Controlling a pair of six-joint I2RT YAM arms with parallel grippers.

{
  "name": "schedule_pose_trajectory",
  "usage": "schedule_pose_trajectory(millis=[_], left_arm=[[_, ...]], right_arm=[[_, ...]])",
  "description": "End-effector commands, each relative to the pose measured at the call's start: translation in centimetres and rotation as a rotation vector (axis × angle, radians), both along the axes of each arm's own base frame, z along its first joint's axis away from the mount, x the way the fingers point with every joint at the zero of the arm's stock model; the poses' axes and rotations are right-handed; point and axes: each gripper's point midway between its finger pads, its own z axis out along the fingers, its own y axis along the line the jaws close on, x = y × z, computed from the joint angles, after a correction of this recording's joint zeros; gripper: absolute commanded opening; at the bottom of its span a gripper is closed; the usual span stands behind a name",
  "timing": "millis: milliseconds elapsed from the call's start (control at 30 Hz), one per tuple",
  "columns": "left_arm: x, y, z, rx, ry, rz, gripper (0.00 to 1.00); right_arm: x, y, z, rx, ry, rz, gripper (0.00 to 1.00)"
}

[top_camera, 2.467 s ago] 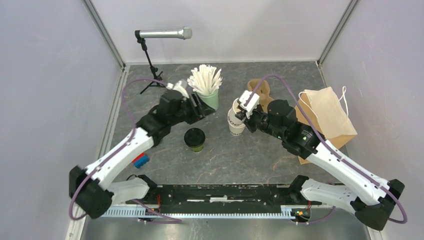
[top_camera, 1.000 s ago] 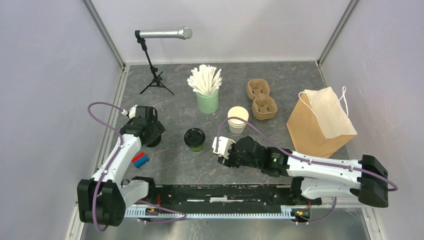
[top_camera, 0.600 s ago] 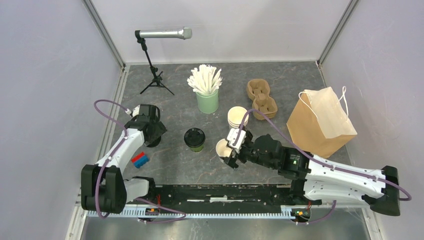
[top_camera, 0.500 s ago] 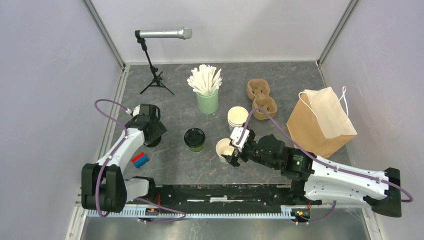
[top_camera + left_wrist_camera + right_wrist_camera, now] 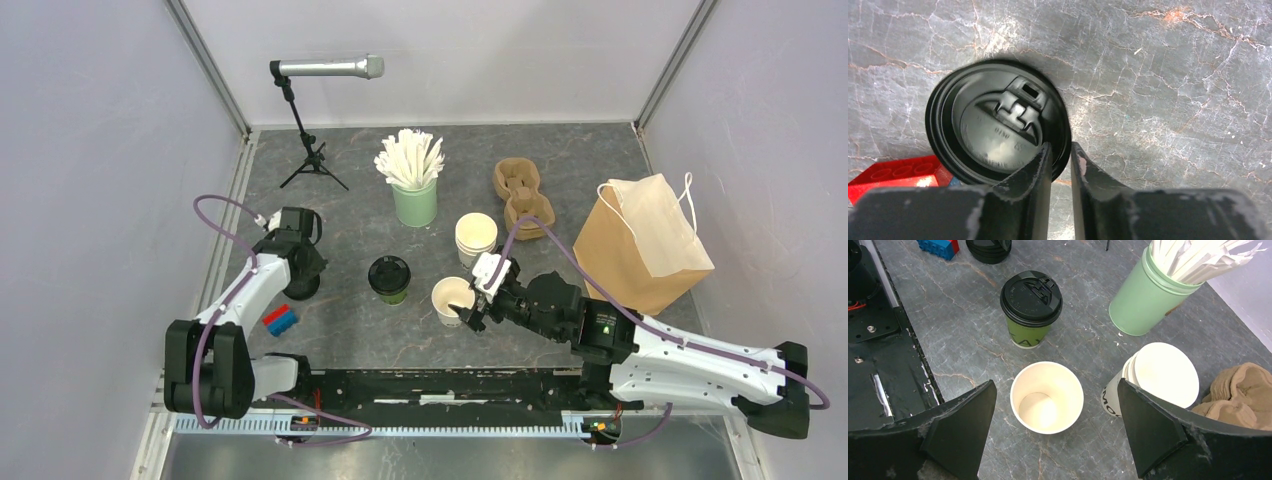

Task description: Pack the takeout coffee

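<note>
Starting at the left edge of the counter [image 5: 580, 150]: the left hand [image 5: 1060, 148] is down on a black lid [image 5: 993, 125] that lies flat there. Its two fingers [image 5: 1040, 165] are pinched nearly together with the lid's rim clamped between them. A red brick [image 5: 893, 175] sits right against the lid on the near side, and the top view shows a blue one joined to it. Back in the far left corner there's a microphone [image 5: 325, 68] on a little tripod.

The lidded takeout coffee, an olive-green cup [image 5: 1031, 297] with a black lid on it, stands upright about mid-counter, a bit left of centre, and nothing is touching it. Behind it, toward the far edge, is a mint-green cup [image 5: 1143, 305] stuffed with white sticks [image 5: 1198, 260].

Just right of the green cup and slightly nearer is an open cream cup [image 5: 1047, 397], upright, no lid, looks empty inside. The right hand [image 5: 1055, 385] hangs over it with its fingers [image 5: 963, 425] spread wide apart, gripping nothing; from the top view I can't tell whether one fingertip touches the rim.

Behind that cup is a stack of lidless cream cups [image 5: 1163, 372] with some dark print on the side. Then comes a brown cardboard cup carrier [image 5: 523, 195], and a paper bag [image 5: 640, 250] standing by the right edge.
</note>
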Motion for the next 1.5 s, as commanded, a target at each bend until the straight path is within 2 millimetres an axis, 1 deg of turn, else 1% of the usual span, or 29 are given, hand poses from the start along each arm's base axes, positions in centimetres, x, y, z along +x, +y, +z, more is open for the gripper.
schedule_pose_trajectory(millis=[0,67,133,167,267,467,567,633,700,800,833,867,967,1067,1167,1233,1300,1367,1467], left_arm=[[1.9,0.2,2.1,0.022,-0.081,-0.030,0.23],[1.9,0.3,2.5,0.026,-0.083,-0.033,0.16],[1.9,0.3,3.0,0.030,-0.087,-0.037,0.04],[1.8,0.4,3.2,0.033,-0.087,-0.037,0.02],[1.8,0.3,3.8,0.036,-0.094,-0.055,0.02],[1.6,0.9,6.1,0.070,-0.128,-0.063,0.02],[1.2,0.8,6.3,0.069,-0.121,-0.077,0.02],[0.9,0.3,6.6,0.049,-0.122,-0.102,0.02],[0.7,-0.3,7.6,0.021,-0.141,-0.139,0.02],[0.3,-1.5,10.2,-0.019,-0.211,-0.209,0.02],[0.0,-2.1,11.3,-0.041,-0.248,-0.242,0.02],[-0.2,-2.7,12.5,-0.064,-0.288,-0.271,0.02],[-1.0,-5.3,16.2,-0.178,-0.403,-0.380,0.02],[-2.7,-8.0,19.9,-0.287,-0.511,-0.501,0.02],[-4.6,-10.9,22.8,-0.426,-0.592,-0.637,0.02],[-6.4,-13.3,24.5,-0.561,-0.629,-0.753,0.02],[-8.1,-15.0,25.8,-0.681,-0.649,-0.845,0.02],[-9.5,-16.2,27.0,-0.775,-0.668,-0.919,0.02],[-11.5,-17.1,28.3,-0.885,-0.711,-0.992,0.02]], right_arm=[[0.0,0.2,0.4,0.023,-0.011,-0.002,0.98],[0.0,0.3,0.2,0.018,-0.008,0.001,0.98],[0.0,0.3,0.1,0.016,-0.007,0.004,0.98],[0.0,0.3,0.0,0.013,-0.006,0.003,0.98],[0.0,0.4,-0.1,0.016,-0.006,0.004,0.98],[0.0,0.7,-0.5,0.022,0.000,0.006,0.98],[0.1,0.9,-0.6,0.023,0.001,0.001,0.98],[0.2,1.0,-0.8,0.022,0.001,-0.002,0.98],[0.3,1.1,-1.0,0.024,-0.001,-0.005,0.98],[0.4,1.3,-0.7,0.057,-0.009,-0.008,0.98],[0.5,1.1,-0.6,0.066,-0.011,-0.019,0.98],[0.7,1.2,0.1,0.094,-0.018,-0.032,0.98],[0.7,1.3,1.6,0.164,-0.055,-0.024,0.98],[0.6,1.3,2.9,0.232,-0.103,-0.008,0.98],[0.1,1.5,4.3,0.286,-0.147,0.033,0.98],[-0.6,1.7,5.2,0.316,-0.198,0.089,0.98],[-1.5,1.7,6.1,0.354,-0.253,0.149,0.98],[-2.7,1.8,6.7,0.386,-0.324,0.221,0.98],[-4.1,1.2,7.4,0.454,-0.466,0.290,0.98]])
